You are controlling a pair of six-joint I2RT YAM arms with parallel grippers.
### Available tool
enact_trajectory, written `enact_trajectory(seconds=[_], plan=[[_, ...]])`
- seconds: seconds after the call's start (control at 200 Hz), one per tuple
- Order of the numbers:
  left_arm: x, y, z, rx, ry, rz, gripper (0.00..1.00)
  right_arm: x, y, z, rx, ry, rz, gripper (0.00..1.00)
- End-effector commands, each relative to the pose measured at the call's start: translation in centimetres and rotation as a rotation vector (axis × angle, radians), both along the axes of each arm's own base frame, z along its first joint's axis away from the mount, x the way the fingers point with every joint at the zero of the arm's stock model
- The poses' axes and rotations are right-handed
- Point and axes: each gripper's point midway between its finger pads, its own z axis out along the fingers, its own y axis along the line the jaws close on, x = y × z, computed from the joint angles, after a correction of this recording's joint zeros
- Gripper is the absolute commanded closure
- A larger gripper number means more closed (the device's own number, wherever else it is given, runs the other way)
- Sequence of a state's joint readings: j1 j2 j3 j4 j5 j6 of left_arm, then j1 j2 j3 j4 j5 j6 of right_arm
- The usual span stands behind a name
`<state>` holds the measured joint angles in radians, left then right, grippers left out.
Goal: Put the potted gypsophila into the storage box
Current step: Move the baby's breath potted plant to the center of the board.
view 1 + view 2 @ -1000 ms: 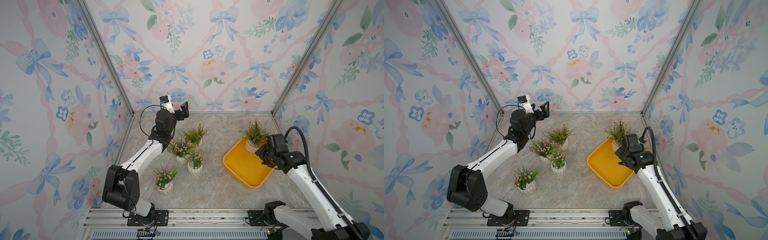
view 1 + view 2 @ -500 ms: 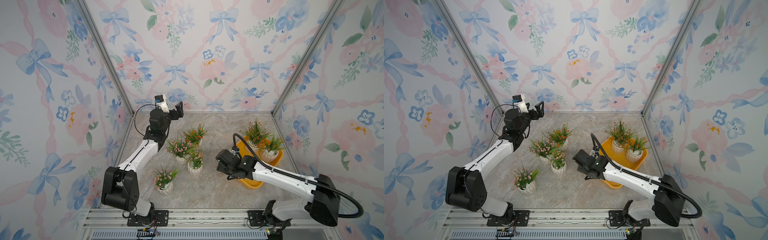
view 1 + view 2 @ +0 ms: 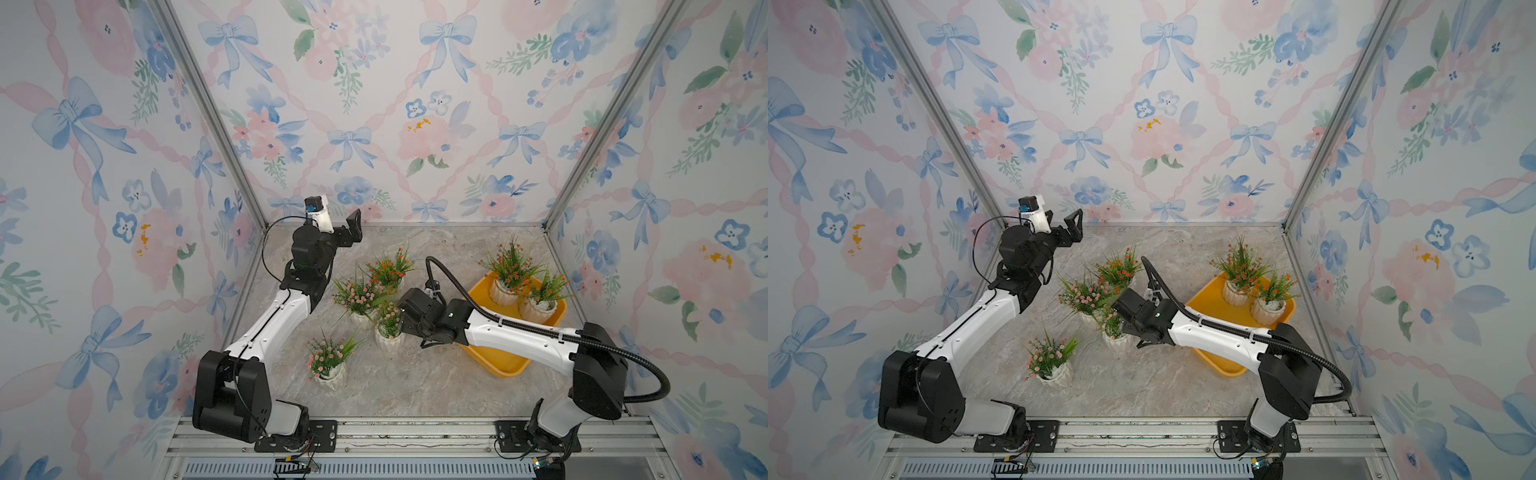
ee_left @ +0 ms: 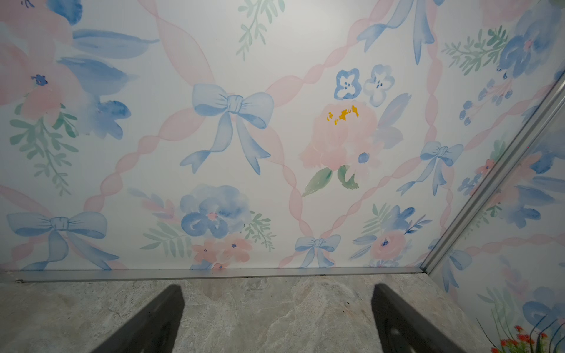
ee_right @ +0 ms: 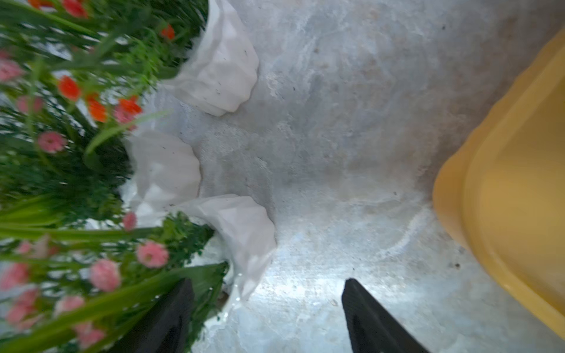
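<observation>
The yellow-orange storage box (image 3: 500, 363) (image 3: 1223, 361) (image 5: 504, 195) lies at the right in both top views. Two potted gypsophila stand in its far end, an orange-red one (image 3: 508, 277) and another (image 3: 540, 307). Several more stand on the table: orange-red (image 3: 390, 268), pink (image 3: 358, 296), small pink (image 3: 388, 332) and pink at the front (image 3: 330, 365). My right gripper (image 3: 415, 332) (image 5: 269, 293) is open, low beside the small pink pot (image 5: 244, 226), with leaves over one finger (image 5: 177, 308). My left gripper (image 3: 352, 232) (image 4: 276, 287) is open and holds nothing, raised near the back left corner.
Patterned walls close the marble table (image 3: 436, 249) on three sides, with metal corner posts (image 3: 582, 166). The right arm's black cable (image 3: 453, 278) arcs above the table between the pot cluster and the box.
My right arm has swung from the storage box leftward to the pots on the table, and its jaws have widened. A second pot now stands in the box. The left gripper drew back slightly.
</observation>
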<state>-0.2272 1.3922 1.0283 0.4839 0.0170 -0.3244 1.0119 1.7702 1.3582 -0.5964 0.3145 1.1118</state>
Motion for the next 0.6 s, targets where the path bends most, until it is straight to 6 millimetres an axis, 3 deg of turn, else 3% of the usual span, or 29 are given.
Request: enact_trajectory(seconds=[0.0,0.145,0.3,0.445,0.595], plan=[[-0.3,0.2,-0.2,0.007,0.0,-0.001,0.02,-2.6,-2.0,-1.0,-0.057,0.063,0.011,0.2],[0.0,-0.1,-0.3,0.004,0.004,-0.015,0.02,-4.1,-1.5,-2.1,-0.066,0.113,0.064,0.21],[-0.1,0.1,0.1,0.007,-0.004,-0.007,0.02,-3.4,0.7,-1.6,-0.045,0.112,0.116,0.22],[-0.3,0.3,0.2,0.03,-0.014,0.001,0.02,-3.6,4.1,-1.0,0.044,0.095,0.208,0.24],[-0.4,0.5,0.3,0.031,-0.017,0.011,0.02,-3.4,5.7,-1.8,0.037,0.124,0.258,0.24]])
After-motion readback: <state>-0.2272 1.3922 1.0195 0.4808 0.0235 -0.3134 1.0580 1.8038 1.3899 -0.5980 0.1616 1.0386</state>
